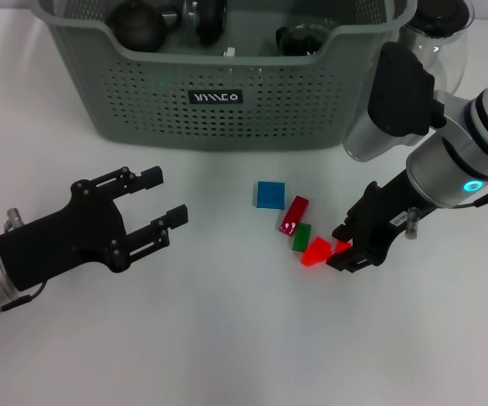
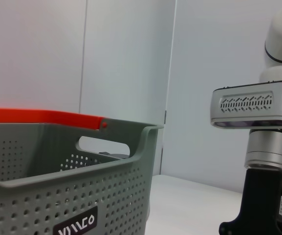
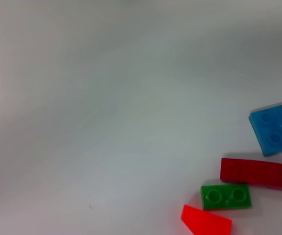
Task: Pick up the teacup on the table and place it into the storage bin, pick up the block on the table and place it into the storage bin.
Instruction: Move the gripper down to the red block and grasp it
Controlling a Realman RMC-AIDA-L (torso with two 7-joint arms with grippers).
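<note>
Partly hidden: red block [image 1: 342,248] between right gripper [image 1: 346,246] jaws.

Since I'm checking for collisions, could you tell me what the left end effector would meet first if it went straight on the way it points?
Probably nothing close: the open left end effector points across bare table toward the basket's right end and the right arm, the first things roughly in line.

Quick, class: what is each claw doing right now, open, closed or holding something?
Left claw: open, holding nothing, over the white table.
Right claw: low beside the bright red wedge-shaped plastic block; partly open, with a red block between its jaws.
</note>
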